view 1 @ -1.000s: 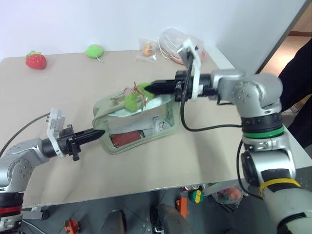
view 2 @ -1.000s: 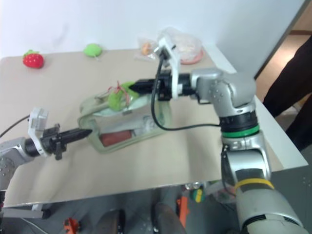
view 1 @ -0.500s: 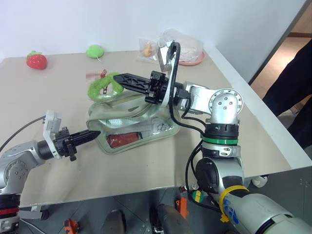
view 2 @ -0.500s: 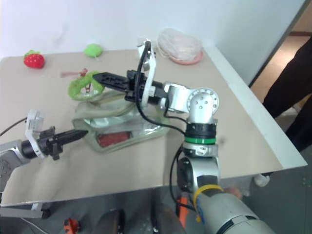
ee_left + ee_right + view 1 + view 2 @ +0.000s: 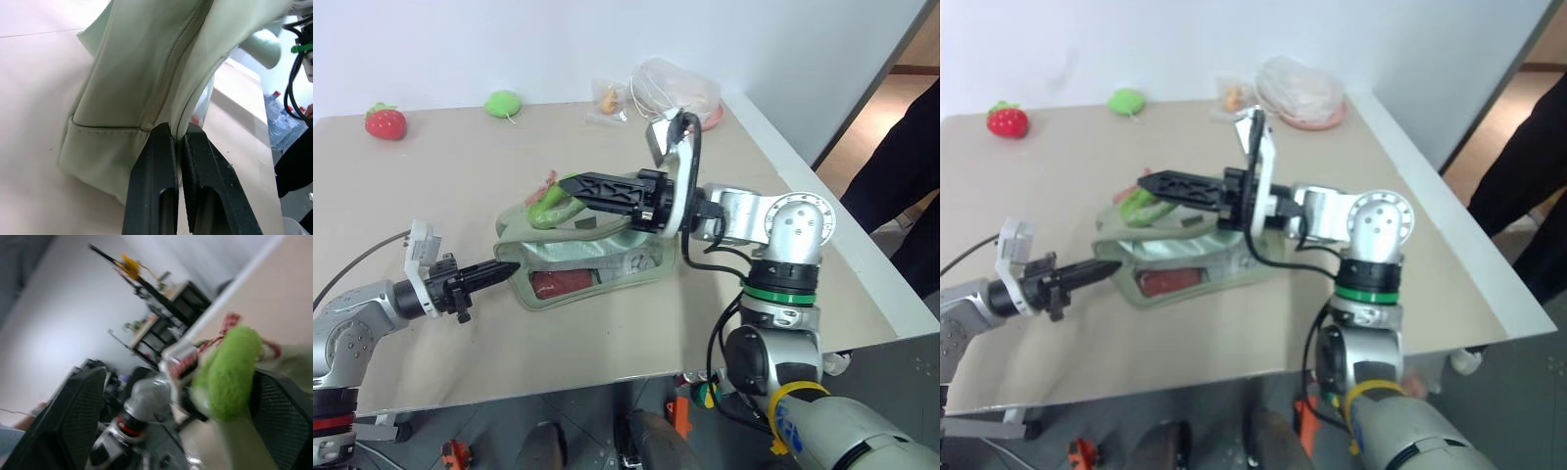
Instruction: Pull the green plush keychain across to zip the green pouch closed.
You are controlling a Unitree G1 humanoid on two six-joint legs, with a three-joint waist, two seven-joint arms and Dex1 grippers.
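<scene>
Right claw (image 5: 570, 185) is spread wide right beside the green plush keychain (image 5: 546, 209), which sits just left of its tips; left claw (image 5: 507, 269) pinches the green pouch (image 5: 597, 257) at its left end.

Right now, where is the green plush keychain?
In the left eye view, the green plush keychain lies on the green pouch at its far left end, just off the open right gripper.

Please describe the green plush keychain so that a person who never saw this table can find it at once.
On the beige table, find the pale green pouch lying near the middle. The green plush keychain is the bright lime fuzzy lump at its top edge, on red-and-white cord. The rounded green plush lies apart near the wall.
</scene>
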